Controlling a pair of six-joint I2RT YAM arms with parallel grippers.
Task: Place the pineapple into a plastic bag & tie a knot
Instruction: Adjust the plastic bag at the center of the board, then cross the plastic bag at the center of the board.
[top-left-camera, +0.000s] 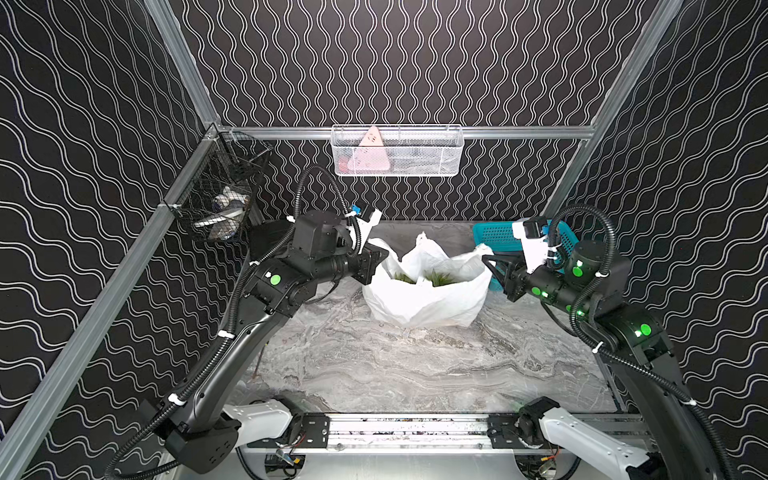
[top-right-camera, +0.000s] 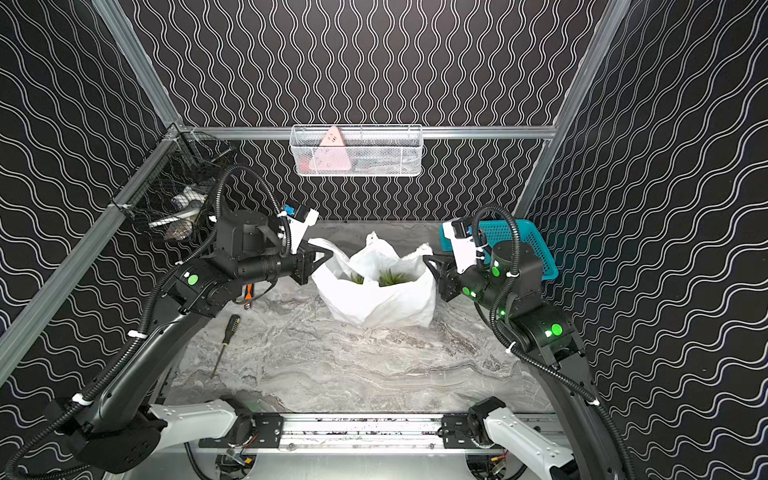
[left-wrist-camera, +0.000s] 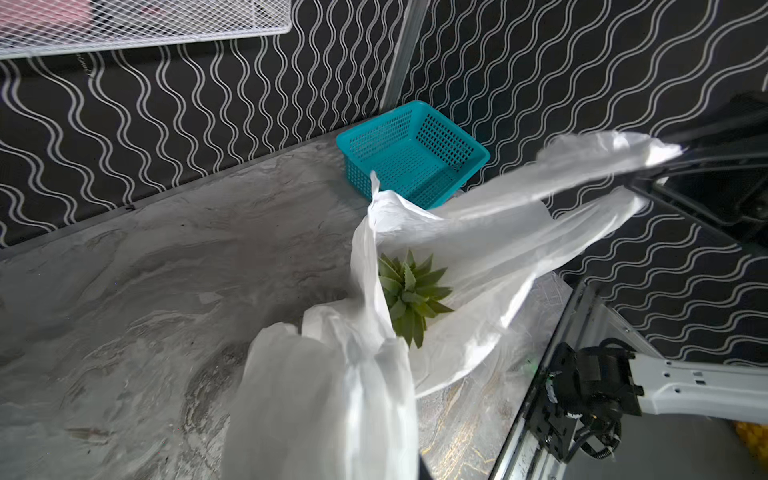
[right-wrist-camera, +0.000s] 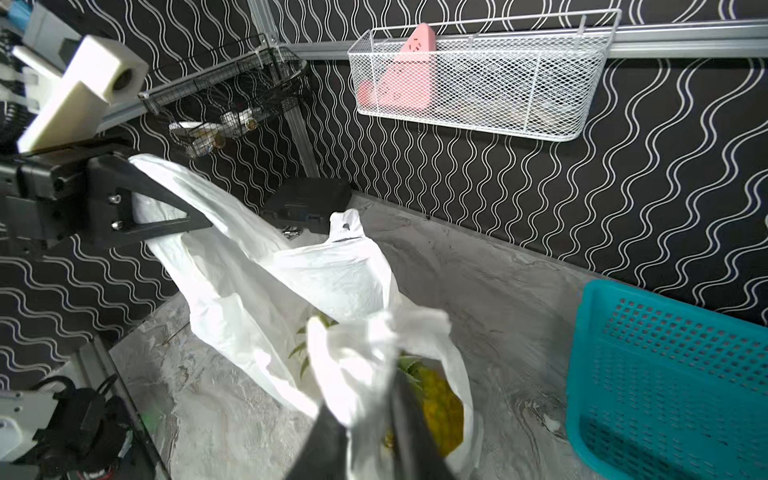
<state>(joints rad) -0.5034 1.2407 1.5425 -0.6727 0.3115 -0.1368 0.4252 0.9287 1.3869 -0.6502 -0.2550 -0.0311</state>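
Mostly, pineapple (left-wrist-camera: 409, 293) is hidden inside plastic bag (top-left-camera: 428, 303) at twelve o'clock; handle is clenched by left gripper (top-right-camera: 328, 254), while hold of right gripper (top-right-camera: 428, 259) cannot be told.

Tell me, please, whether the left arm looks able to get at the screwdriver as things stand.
Probably not yet: the screwdriver lies uncovered, but the left gripper is shut on a handle of the plastic bag and must let go first.

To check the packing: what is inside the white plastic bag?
In the open plastic bag, the pineapple: green crown visible, and part of its yellow body in the right wrist view. Plastic covers the rest.
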